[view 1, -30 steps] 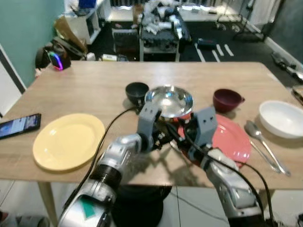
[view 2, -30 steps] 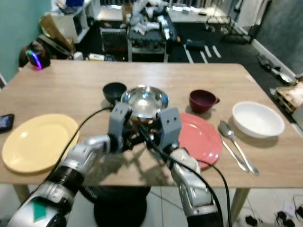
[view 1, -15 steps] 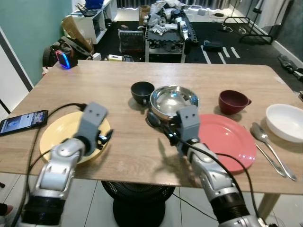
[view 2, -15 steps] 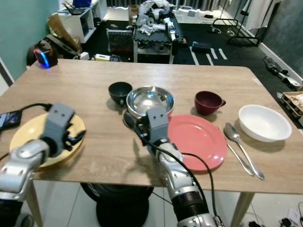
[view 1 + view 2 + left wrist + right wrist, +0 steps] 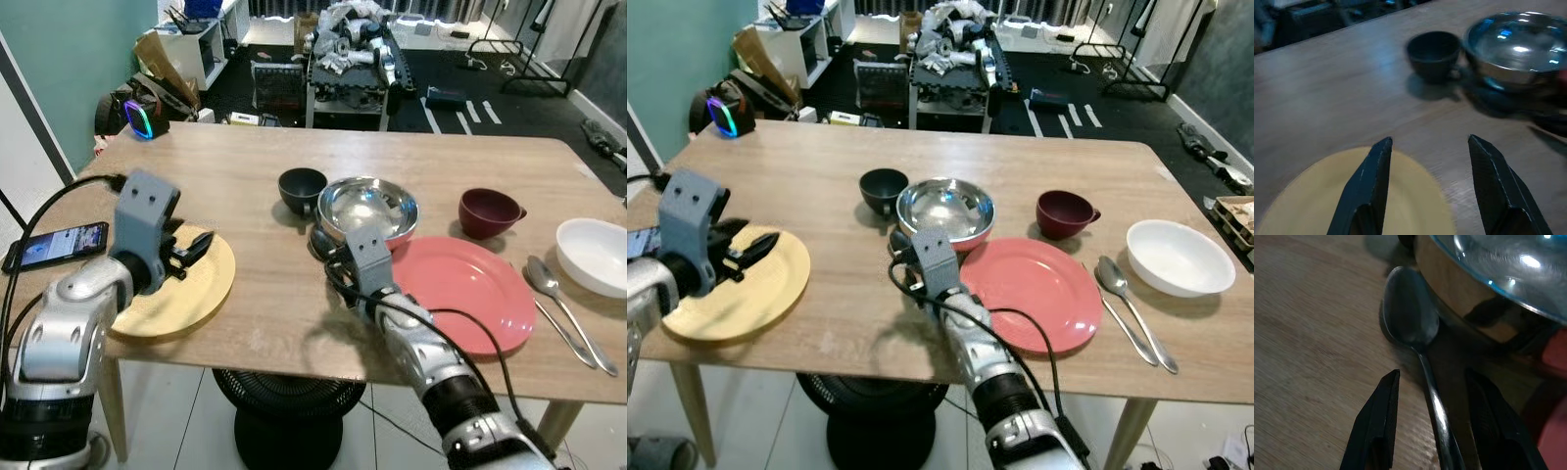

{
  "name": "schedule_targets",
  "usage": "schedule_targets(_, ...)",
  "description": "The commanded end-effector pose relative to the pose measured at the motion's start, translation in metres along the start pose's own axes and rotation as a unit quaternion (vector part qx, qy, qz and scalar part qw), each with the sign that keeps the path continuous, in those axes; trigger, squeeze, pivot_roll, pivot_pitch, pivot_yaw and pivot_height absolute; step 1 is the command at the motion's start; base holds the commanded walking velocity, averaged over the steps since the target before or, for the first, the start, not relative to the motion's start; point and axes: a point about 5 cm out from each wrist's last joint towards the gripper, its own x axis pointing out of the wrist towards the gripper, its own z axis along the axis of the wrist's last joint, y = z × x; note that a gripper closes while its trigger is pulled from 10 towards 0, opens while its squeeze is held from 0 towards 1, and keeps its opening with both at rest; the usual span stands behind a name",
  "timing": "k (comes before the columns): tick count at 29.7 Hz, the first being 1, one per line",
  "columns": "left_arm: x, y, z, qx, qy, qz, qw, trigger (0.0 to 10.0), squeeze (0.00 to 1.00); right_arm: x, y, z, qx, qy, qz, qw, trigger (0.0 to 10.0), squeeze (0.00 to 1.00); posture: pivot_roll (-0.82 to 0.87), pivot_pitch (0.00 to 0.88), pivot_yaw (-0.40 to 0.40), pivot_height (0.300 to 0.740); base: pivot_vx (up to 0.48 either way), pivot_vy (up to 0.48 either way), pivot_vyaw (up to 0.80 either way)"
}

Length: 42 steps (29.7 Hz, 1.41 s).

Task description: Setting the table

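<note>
Beside the steel bowl (image 5: 1488, 279), a spoon (image 5: 1415, 328) lies on the table, its handle between the right gripper's (image 5: 1432, 431) parted fingers. The left gripper (image 5: 1425, 188) hovers spread above the yellow plate (image 5: 1352, 205).

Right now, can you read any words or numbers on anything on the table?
No text can be read on anything.
phone: the screen is lit, but whatever is on it is too small and blurred to read.
The yellow plate, red plate, metal bowl and cups show no labels.
</note>
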Motion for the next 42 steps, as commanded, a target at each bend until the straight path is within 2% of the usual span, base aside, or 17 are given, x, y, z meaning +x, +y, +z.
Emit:
schedule_targets(1,0.001,-0.004,-0.002,-0.003,0.011,-0.029,1.000,10.0,0.00,0.002,0.000,-0.002,0.016,0.011,0.000,1.000,10.0,0.00,0.11,0.019,0.061,0.740,0.000,0.000,0.00)
schedule_targets(5,0.000,-0.009,-0.010,-0.014,0.034,-0.089,0.995,10.0,0.00,0.005,-0.002,-0.005,0.017,0.026,0.000,1.000,10.0,0.00,0.10,0.020,0.062,0.740,0.000,0.000,0.00)
schedule_targets(12,-0.014,-0.021,-0.025,-0.012,0.066,-0.170,0.983,10.0,0.00,0.007,0.002,-0.016,0.019,0.061,0.017,0.998,10.0,0.00,0.10,0.029,0.060,0.740,0.000,0.000,0.00)
schedule_targets(18,-0.027,-0.022,-0.029,-0.002,0.084,-0.197,0.977,10.0,0.00,0.005,0.004,-0.027,0.014,0.092,0.044,0.995,10.0,0.00,0.10,0.038,0.054,0.740,0.000,0.000,0.00)
schedule_targets(19,-0.030,-0.022,-0.030,0.001,0.089,-0.201,0.976,10.0,0.00,0.004,0.003,-0.029,0.013,0.098,0.045,0.994,9.2,0.00,0.10,0.039,0.052,0.740,0.000,0.000,0.00)
schedule_targets(21,-0.031,-0.022,-0.030,0.003,0.091,-0.202,0.975,10.0,0.00,0.004,0.002,-0.031,0.011,0.101,0.045,0.994,9.2,0.00,0.10,0.039,0.052,0.740,0.000,0.000,0.00)
schedule_targets(22,-0.032,-0.022,-0.030,0.004,0.092,-0.203,0.975,10.0,0.00,0.004,0.001,-0.031,0.009,0.103,0.046,0.994,0.4,0.00,0.10,0.039,0.050,0.740,0.000,0.000,0.00)
schedule_targets(24,-0.033,-0.021,-0.030,0.004,0.093,-0.200,0.975,10.0,0.00,0.003,0.000,-0.033,0.004,0.107,0.048,0.993,0.0,0.00,0.10,0.039,0.048,0.740,0.000,0.000,0.00)
schedule_targets(36,-0.033,-0.019,-0.032,-0.004,0.092,-0.181,0.979,10.0,0.00,0.003,-0.006,-0.033,-0.003,0.111,0.053,0.992,0.0,0.00,0.10,0.034,0.043,0.740,0.000,0.000,0.00)
schedule_targets(42,-0.033,-0.019,-0.033,-0.010,0.092,-0.171,0.981,10.0,0.00,0.002,-0.009,-0.026,0.015,0.093,0.053,0.994,0.0,0.00,0.10,0.030,0.051,0.740,0.000,0.000,0.00)
